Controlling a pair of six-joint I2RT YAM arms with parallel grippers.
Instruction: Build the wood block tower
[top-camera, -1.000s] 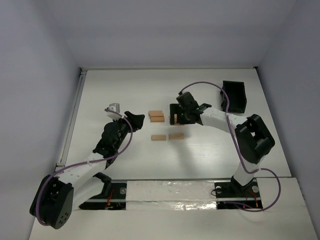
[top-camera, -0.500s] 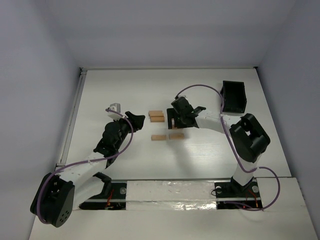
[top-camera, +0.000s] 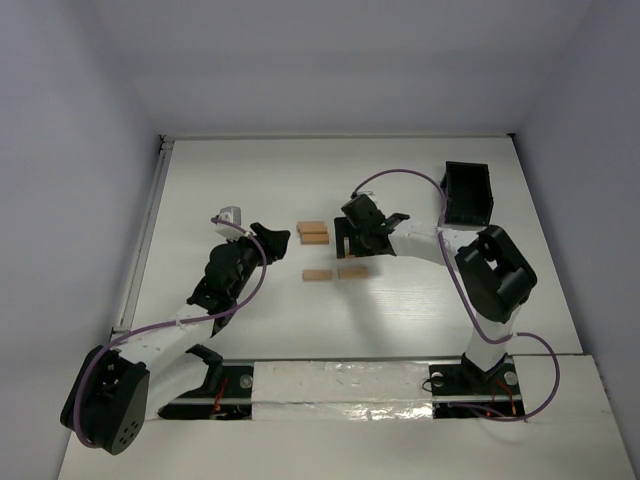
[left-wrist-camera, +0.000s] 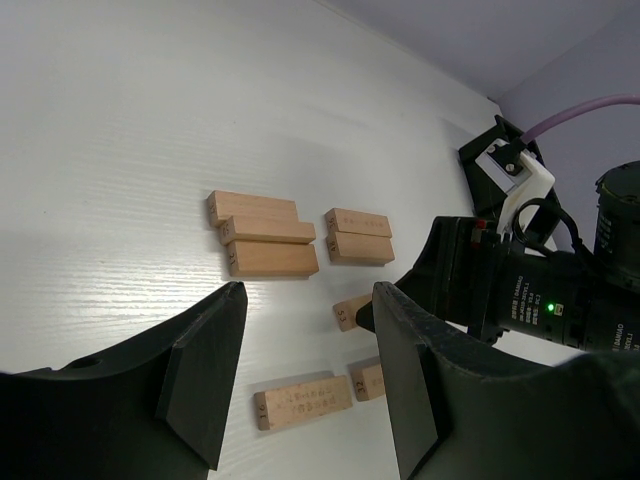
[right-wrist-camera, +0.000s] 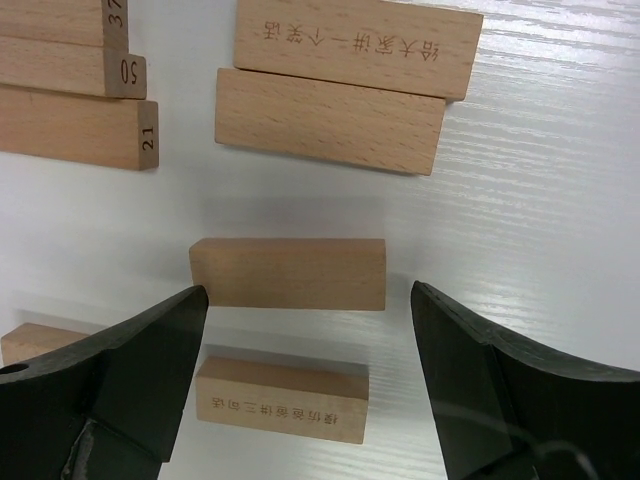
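Observation:
Several light-tan wooden blocks lie flat on the white table. A group of three (left-wrist-camera: 260, 235) and a pair (left-wrist-camera: 358, 237) lie farther off; they also show in the right wrist view, the three (right-wrist-camera: 70, 100) at top left and the pair (right-wrist-camera: 340, 80) at top middle. Two single blocks (top-camera: 318, 275) (top-camera: 352, 271) lie nearer. My right gripper (right-wrist-camera: 307, 290) is open, its jaws straddling one lone block (right-wrist-camera: 288, 273) on the table; another block (right-wrist-camera: 282, 400) lies just below it. In the top view it (top-camera: 350, 242) hovers right of the group. My left gripper (left-wrist-camera: 308, 295) is open and empty, left of the blocks (top-camera: 272, 240).
A small black box (top-camera: 468, 192) stands at the back right of the table. A white rail (top-camera: 150, 220) runs along the table's left edge. The right arm's black wrist and camera (left-wrist-camera: 530, 290) fill the right side of the left wrist view.
My right gripper has come down a little, toward the table. The left arm has not moved.

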